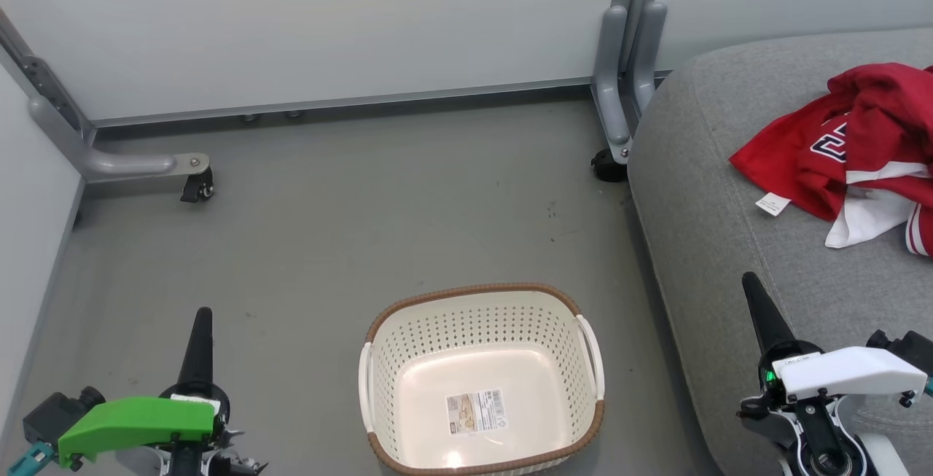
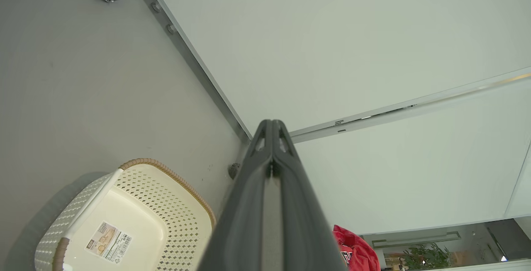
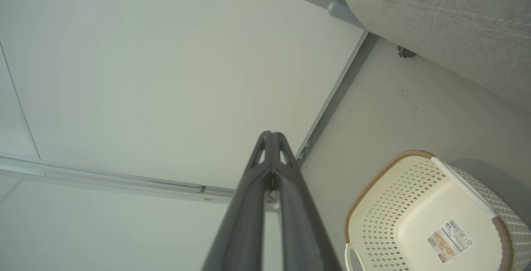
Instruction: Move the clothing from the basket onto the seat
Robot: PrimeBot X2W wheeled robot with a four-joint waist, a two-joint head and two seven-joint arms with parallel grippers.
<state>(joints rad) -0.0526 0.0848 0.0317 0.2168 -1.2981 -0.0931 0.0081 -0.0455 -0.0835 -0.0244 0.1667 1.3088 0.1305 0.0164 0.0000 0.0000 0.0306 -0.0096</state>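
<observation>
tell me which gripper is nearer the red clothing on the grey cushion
Right. The right gripper is at the grey fabric seat cushion, short of the red-and-white clothing; the left gripper is to the left of the cream perforated basket, over the floor.

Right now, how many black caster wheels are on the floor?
2: a small black caster wheel under the left grey metal foot; a second caster wheel beside the grey woven-fabric seat. Others may be hidden.
</observation>
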